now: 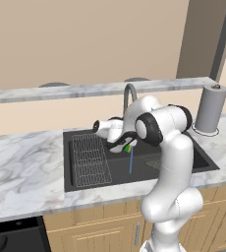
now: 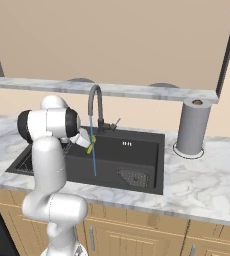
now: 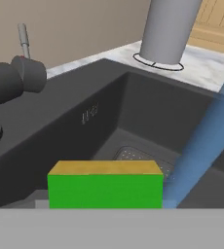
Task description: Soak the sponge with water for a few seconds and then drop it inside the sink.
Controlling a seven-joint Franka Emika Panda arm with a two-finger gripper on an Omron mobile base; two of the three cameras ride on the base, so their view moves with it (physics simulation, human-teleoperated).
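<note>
My gripper (image 1: 125, 144) is shut on the sponge (image 1: 129, 146), a small green block with a yellowish edge, and holds it above the sink (image 1: 139, 170). The water (image 1: 131, 160) falls as a thin blue stream from the gooseneck faucet (image 1: 129, 93), past the sponge's edge and down into the basin. From the right base view the sponge (image 2: 90, 146) sits right at the water (image 2: 93, 157) under the faucet (image 2: 94, 97). In the hand view the sponge (image 3: 104, 188) fills the lower middle, with the water (image 3: 205, 141) touching its right corner.
A wire grid rack (image 1: 89, 160) lies in the basin's left part and a mesh drain (image 2: 133, 176) at its right. A grey paper towel roll (image 2: 192, 127) stands on the marble counter (image 2: 202, 185) right of the sink. The faucet lever (image 3: 23, 38) rises behind the basin.
</note>
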